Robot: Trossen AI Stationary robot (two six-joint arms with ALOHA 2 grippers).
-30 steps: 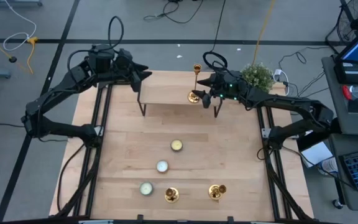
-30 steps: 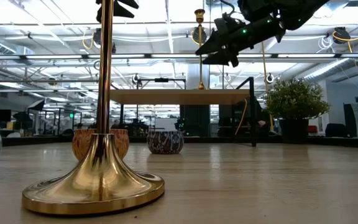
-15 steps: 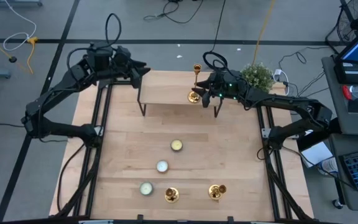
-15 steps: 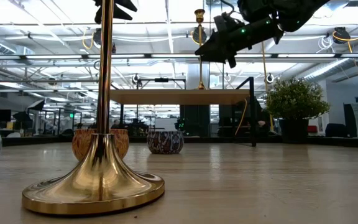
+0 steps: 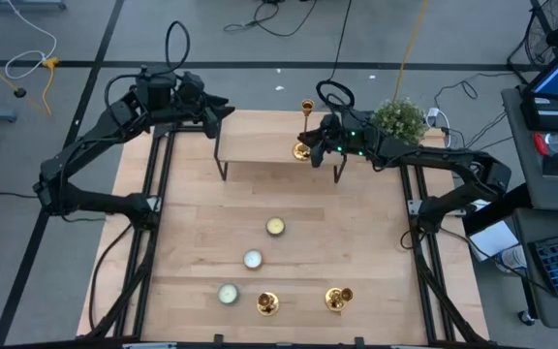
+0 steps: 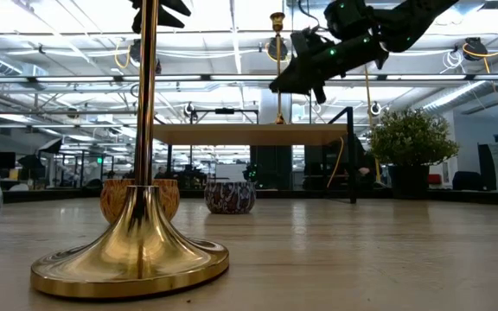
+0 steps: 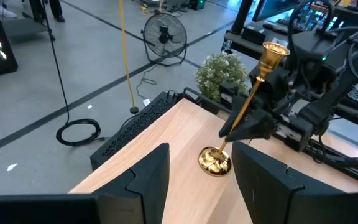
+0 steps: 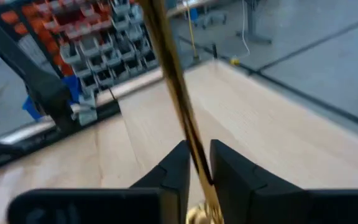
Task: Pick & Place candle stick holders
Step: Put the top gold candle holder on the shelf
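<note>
One gold candle stick holder (image 5: 304, 131) stands upright with its round base (image 7: 215, 160) on the right end of a raised wooden shelf (image 5: 269, 147) at the table's far side. My right gripper (image 8: 197, 171) is shut on its stem. My left gripper (image 7: 197, 186) hovers open off the shelf's far left corner (image 5: 223, 112), with nothing between its fingers. Two more gold holders (image 5: 266, 303) (image 5: 337, 299) stand on the table near its front edge; one of them (image 6: 137, 242) fills the low view's foreground. My right gripper pinches the holder's slim stem (image 8: 188, 134) between its two fingers, in the stem's lower half. The fingers (image 7: 248, 126) come level from the table's right side and lie across the stem. The holder stays upright, its base on the shelf.
Three candles in round patterned bowls stand in a slanting row on the table's middle. A small potted plant (image 5: 400, 118) stands at the far right corner, behind my right arm. The shelf rests on thin black legs (image 5: 224, 170).
My right gripper's fingers, open on either side of the stem a second ago, have shut on it. The holder has stayed upright on the shelf. My left arm has kept still.
</note>
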